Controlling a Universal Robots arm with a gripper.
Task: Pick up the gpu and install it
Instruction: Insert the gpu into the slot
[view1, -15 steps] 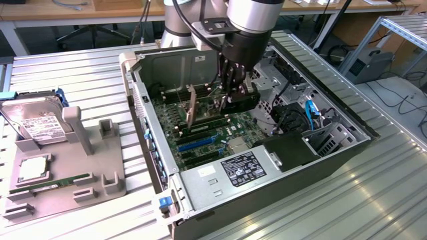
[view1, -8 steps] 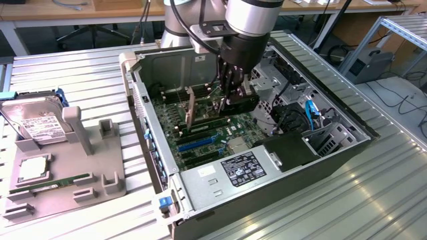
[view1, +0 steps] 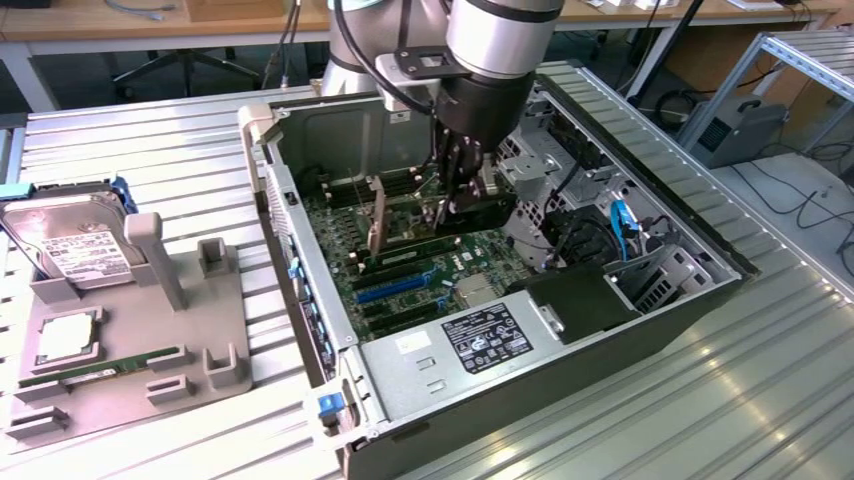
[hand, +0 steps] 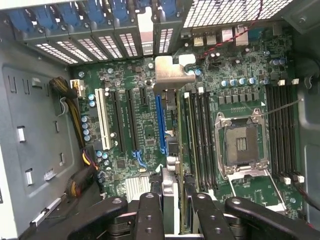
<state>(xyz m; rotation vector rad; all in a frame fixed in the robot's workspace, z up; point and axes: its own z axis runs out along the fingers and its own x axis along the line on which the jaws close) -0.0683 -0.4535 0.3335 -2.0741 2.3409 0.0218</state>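
Black claw (view1: 461, 205) pinching the gpu (view1: 378, 215) on edge, held upright inside the open case (view1: 534, 380), over the motherboard (hand: 145, 125); its pale bracket (hand: 172, 75) lies at 12 o'clock of the fingers (hand: 150, 215).

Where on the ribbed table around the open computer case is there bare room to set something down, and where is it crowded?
Bare: ribbed table at the exterior view's right of the case, and behind the grey holder tray. Crowded: inside the case, where the gripper holds the gpu.

The arm reaches straight down, wrist vertical. Its gripper (view1: 461, 205) points downward, black fingers (hand: 150, 212) standing partway closed and clamped on the gpu (hand: 170, 187) between them.
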